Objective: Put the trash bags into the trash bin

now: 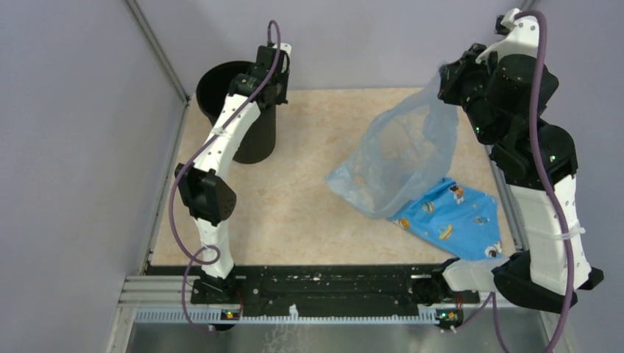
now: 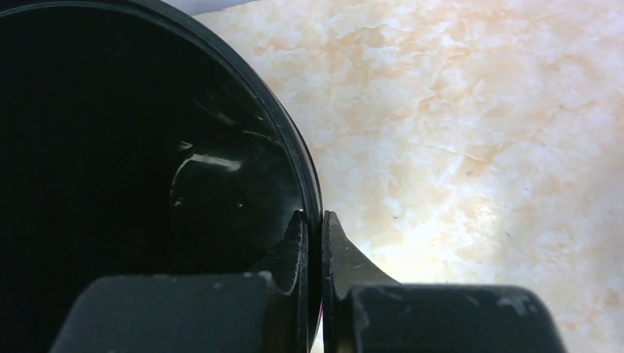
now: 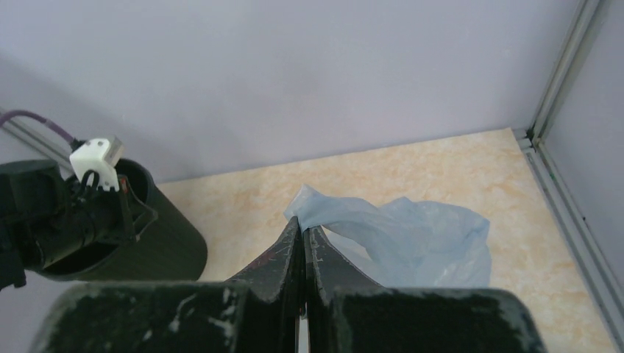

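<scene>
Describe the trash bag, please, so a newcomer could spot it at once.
Start at the beige table and look to its right side, where the right gripper is raised. The bag hangs from it. Unlike the printed blue cloth beside it, it is see-through, pale and plain.

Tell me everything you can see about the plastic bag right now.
The plastic bag is thin, crinkly, see-through pale blue film with no print. The right gripper is shut on its top edge and holds it up, so it hangs slanting down to the table, where its lower end seems to rest, overlapping a blue printed cloth. It is well apart from the black bin, not inside it.
</scene>
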